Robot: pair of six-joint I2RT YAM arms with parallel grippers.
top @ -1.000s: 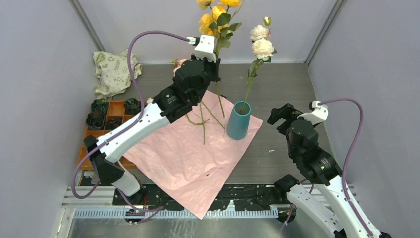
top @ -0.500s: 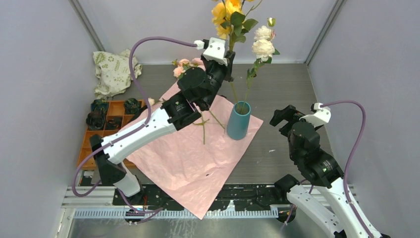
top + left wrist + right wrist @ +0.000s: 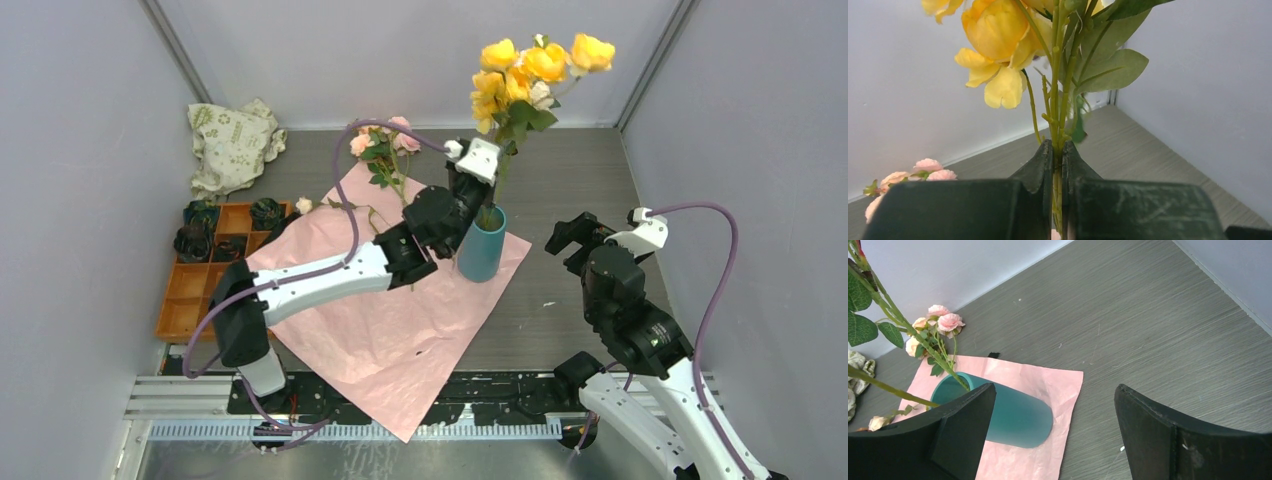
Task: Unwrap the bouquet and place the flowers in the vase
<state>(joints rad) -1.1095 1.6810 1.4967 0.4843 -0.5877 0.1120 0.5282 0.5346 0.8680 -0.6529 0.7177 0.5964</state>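
The teal vase [image 3: 481,247] stands upright on the spread pink wrapping paper [image 3: 380,310], with a white flower [image 3: 541,93] in it. My left gripper [image 3: 488,192] is just above the vase's mouth, shut on the green stems of the yellow flowers [image 3: 530,65]. In the left wrist view the stems [image 3: 1058,115] run up from between the closed fingers [image 3: 1040,165] of the left gripper [image 3: 1058,147]. Pink roses [image 3: 380,145] lie at the paper's far corner. My right gripper [image 3: 575,235] hangs open to the right of the vase [image 3: 1018,415], holding nothing.
An orange compartmented tray [image 3: 195,285] sits at the left edge. A beige printed cloth bag [image 3: 232,140] lies in the far left corner. Bare grey tabletop [image 3: 1148,330] stretches right of the paper. Grey walls close in on three sides.
My left arm has swung right with the yellow flowers, from behind and left of the vase to over its mouth. The pink roses are now uncovered. The right arm has barely moved.
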